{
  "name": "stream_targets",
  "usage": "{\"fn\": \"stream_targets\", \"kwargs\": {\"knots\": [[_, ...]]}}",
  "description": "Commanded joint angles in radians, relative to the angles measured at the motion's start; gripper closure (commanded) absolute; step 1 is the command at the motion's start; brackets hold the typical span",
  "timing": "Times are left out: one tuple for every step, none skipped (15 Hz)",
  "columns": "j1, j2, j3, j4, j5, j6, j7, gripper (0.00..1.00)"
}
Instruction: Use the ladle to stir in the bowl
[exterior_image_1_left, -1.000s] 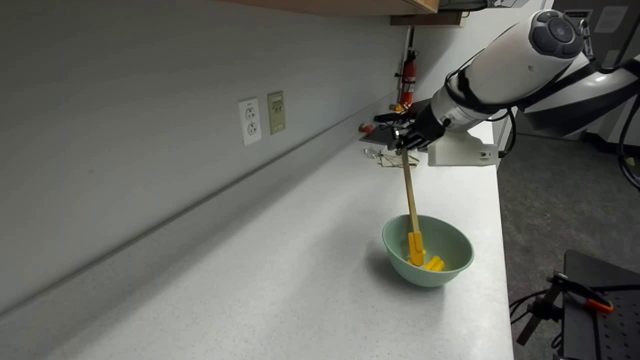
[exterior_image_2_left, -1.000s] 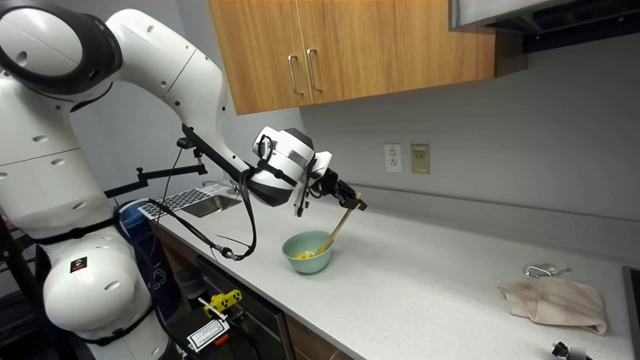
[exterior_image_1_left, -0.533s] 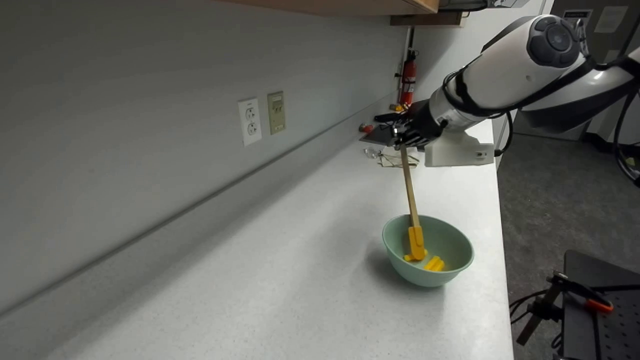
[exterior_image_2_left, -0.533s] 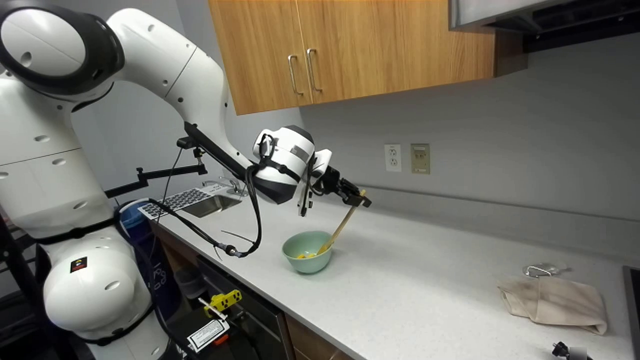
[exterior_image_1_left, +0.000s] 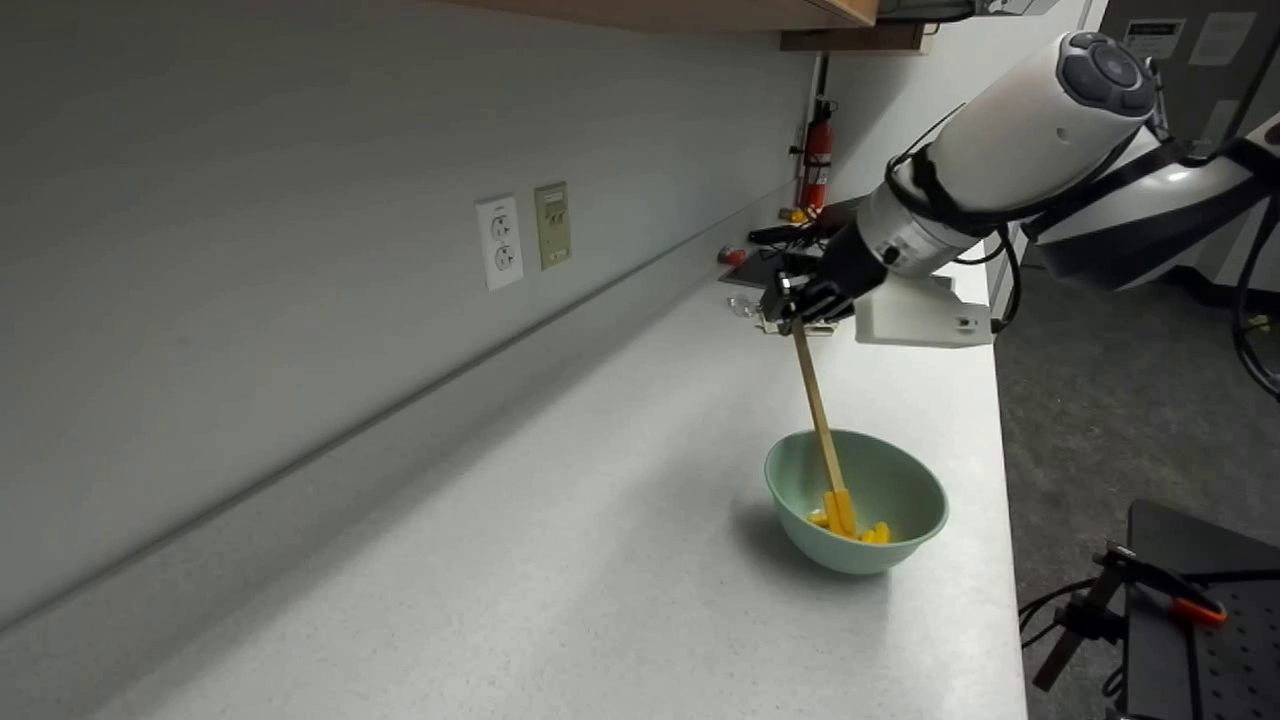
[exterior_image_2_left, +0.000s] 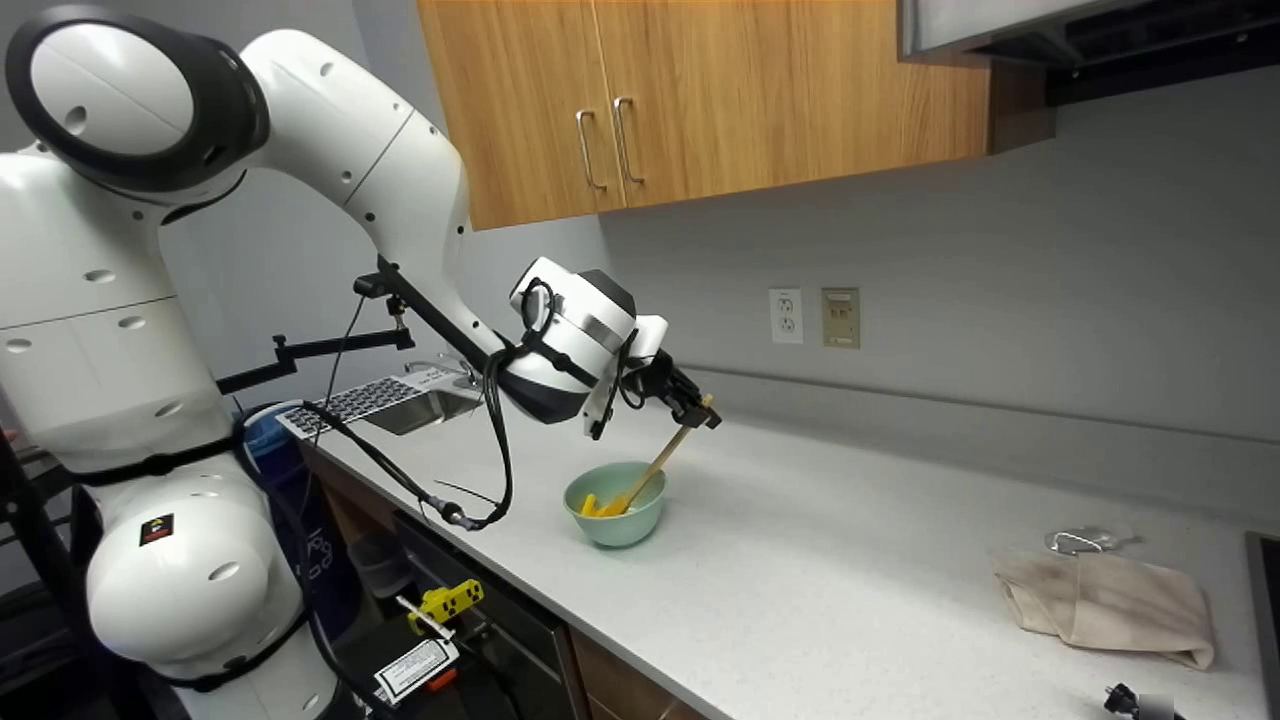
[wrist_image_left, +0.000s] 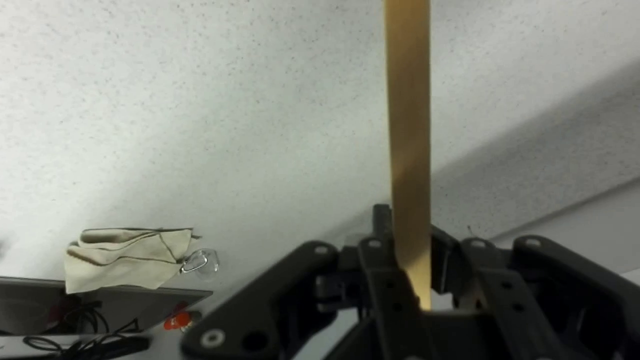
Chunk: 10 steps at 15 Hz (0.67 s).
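Note:
The pale green bowl stands upright on the white counter and also shows in an exterior view. Several yellow pieces lie inside it. My gripper is above the bowl, off to one side, shut on the upper handle of the ladle. The ladle leans down at a slant with its yellow-orange scoop end low in the bowl among the pieces. In the wrist view the tan handle runs between the dark fingers of the gripper. The bowl and the scoop end are out of the wrist view.
A folded beige cloth and a clear plastic item lie farther along the counter. The wall with outlets runs along the back. A wooden cabinet hangs above. A sink is near the arm.
The gripper rose slightly, then came lower. The ladle's scoop end lifted a little, then moved down and across the bowl toward its middle. The yellow pieces have shifted. The bowl has not moved.

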Motion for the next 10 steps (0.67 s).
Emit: {"fn": "stream_targets", "kwargs": {"knots": [[-0.003,-0.014,-0.004,-0.014,0.061,0.023,-0.062,0.98],[-0.001,-0.021,-0.002,-0.006,0.033,-0.002,-0.04,0.98],[0.001,-0.027,0.0,0.003,0.0,-0.026,-0.011,0.98],[0.007,-0.033,0.006,0.01,-0.036,-0.057,0.022,0.98],[0.011,-0.043,0.011,0.024,-0.096,-0.095,0.067,0.98],[0.015,-0.052,0.018,0.036,-0.162,-0.14,0.111,0.98],[0.019,-0.06,0.024,0.043,-0.217,-0.18,0.146,0.98],[0.021,-0.061,0.03,0.045,-0.254,-0.212,0.174,0.98],[0.023,-0.063,0.037,0.045,-0.284,-0.238,0.199,0.98],[0.023,-0.06,0.041,0.044,-0.294,-0.247,0.21,0.98]]}}
